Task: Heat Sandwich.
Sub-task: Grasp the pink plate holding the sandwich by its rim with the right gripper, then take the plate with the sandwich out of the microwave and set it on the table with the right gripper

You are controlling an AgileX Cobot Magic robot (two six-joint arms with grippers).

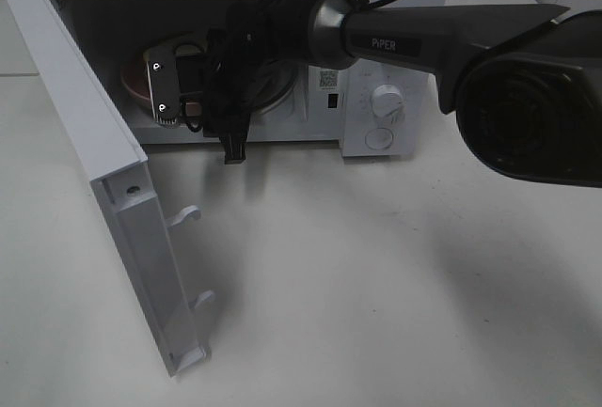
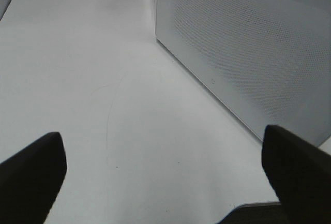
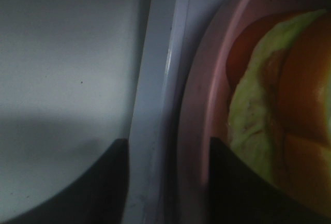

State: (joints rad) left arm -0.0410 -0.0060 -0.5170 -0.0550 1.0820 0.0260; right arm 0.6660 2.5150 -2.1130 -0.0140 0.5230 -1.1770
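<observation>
The sandwich [image 3: 279, 105], tan crust with pale yellow-green filling, lies on the pink plate [image 3: 196, 105] and fills the right part of the right wrist view. My right gripper [image 3: 168, 146] has its dark fingers [image 3: 103, 182] on either side of the plate's rim and looks shut on it. In the high view the right gripper [image 1: 162, 87] reaches into the left part of the open microwave's [image 1: 376, 12] cavity. A sliver of the pink plate [image 1: 132, 83] shows beside it, and the sandwich is hidden behind the gripper. My left gripper [image 2: 165, 177] is open and empty above the table.
The microwave door [image 1: 94, 163] stands swung out to the left, with two latch hooks [image 1: 188, 214] on its edge. The control knobs [image 1: 386, 101] are on the right front panel. The microwave's perforated door stands close to the left gripper.
</observation>
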